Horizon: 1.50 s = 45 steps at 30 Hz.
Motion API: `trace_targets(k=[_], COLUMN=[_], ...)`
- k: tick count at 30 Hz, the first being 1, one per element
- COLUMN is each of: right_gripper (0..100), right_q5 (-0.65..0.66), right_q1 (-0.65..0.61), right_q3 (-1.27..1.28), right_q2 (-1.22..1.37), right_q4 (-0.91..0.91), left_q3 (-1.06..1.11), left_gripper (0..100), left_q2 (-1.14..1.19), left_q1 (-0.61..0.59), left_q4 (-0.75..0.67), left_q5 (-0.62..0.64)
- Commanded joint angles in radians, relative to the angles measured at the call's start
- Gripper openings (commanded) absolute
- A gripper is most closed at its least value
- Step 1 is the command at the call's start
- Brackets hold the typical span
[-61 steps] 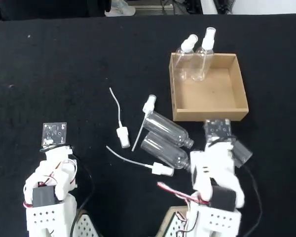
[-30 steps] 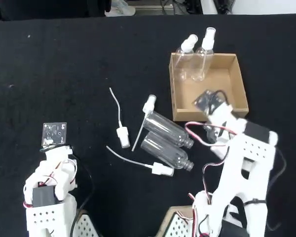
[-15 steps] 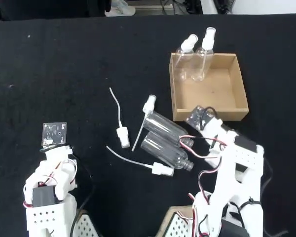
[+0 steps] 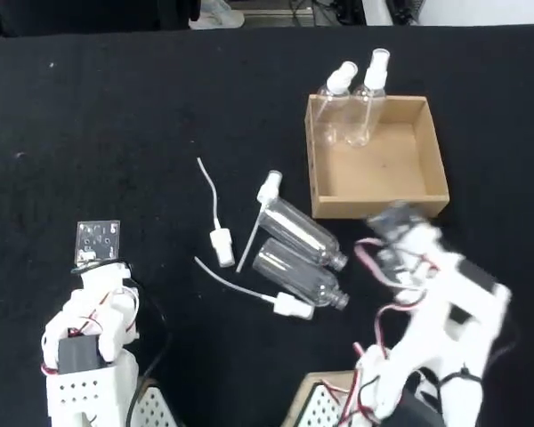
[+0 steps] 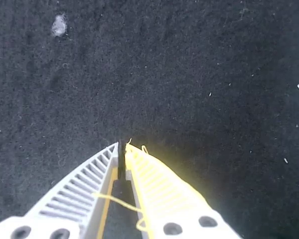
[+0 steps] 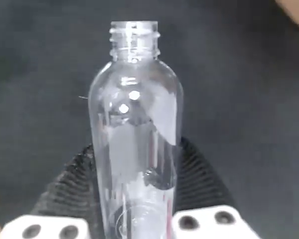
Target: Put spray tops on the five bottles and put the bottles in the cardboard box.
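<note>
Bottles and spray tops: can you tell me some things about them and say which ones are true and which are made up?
1. Two capped bottles are in the cardboard box. True.
2. The held bottle in the right hand has a spray top on. False: its neck is bare.
3. The left hand is holding a spray top. False: it is shut and empty.
4. Two lying bottles rest on the table with no tops on. True.
5. Three loose spray tops lie on the table. True.
</note>
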Motion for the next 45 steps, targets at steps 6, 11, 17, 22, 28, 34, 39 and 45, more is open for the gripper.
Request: trace_targets(k=[6,11,17,22,28,34,39,45], right_gripper=[1.1,3.8,33.2,32.7,30.4,30.4,30.4,30.4], right_q5=[-0.258,-0.272,-0.201,-0.198,-0.126,-0.097,-0.101,-0.101], right_q1=[0.137,0.115,0.115,0.104,0.055,-0.011,-0.012,-0.009], right_q3=[-0.318,-0.461,-0.596,-0.693,-0.742,-0.67,-0.618,-0.558], right_q2=[0.248,0.532,0.625,0.633,0.634,0.634,0.634,0.634], right_q4=[0.057,0.072,0.233,0.334,0.347,0.342,0.236,0.199], left_q3=[0.024,0.024,0.024,0.024,0.024,0.024,0.024,0.024], left_gripper=[3,3,3,3,3,3,3,3], left_q2=[-0.002,-0.002,-0.002,-0.002,-0.002,-0.002,-0.002,-0.002], left_q1=[0.012,0.012,0.012,0.012,0.012,0.012,0.012,0.012], left_q4=[0.006,0.006,0.006,0.006,0.006,0.006,0.006,0.006], left_q5=[-0.009,-0.009,-0.009,-0.009,-0.009,-0.009,-0.009,-0.009])
